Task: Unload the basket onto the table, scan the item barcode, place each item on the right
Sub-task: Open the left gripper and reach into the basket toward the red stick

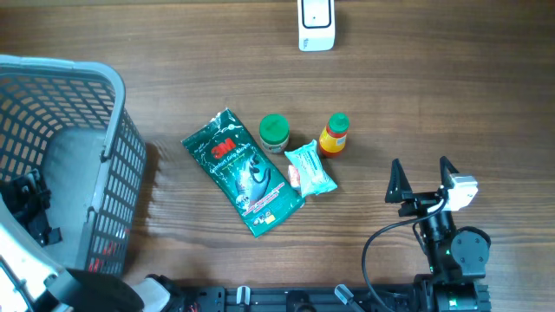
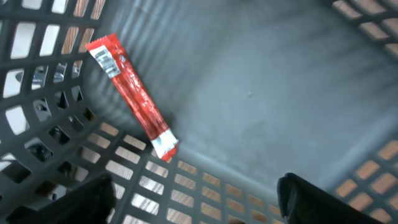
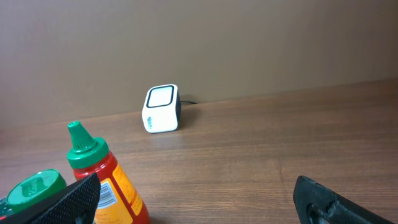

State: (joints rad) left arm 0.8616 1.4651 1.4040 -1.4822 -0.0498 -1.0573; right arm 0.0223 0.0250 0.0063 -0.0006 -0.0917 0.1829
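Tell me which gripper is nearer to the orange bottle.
Right. The right gripper is a little to the right of the orange bottle, not touching it; the left gripper is inside the basket, far off to the left.

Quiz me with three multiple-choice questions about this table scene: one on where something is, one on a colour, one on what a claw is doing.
1. Where does the red stick packet lie?
A. on a chair
B. inside the basket
C. on a shelf

2. What colour is the cap on the orange bottle?
A. green
B. white
C. black

3. How does the right gripper stand?
A. clamped on a cup
B. shut, empty
C. open, holding nothing

Answers:
1 B: the left wrist view shows it lying by the basket's mesh wall.
2 A: the cap is green in both the overhead and right wrist views.
3 C: its fingers stand wide apart with nothing between them.
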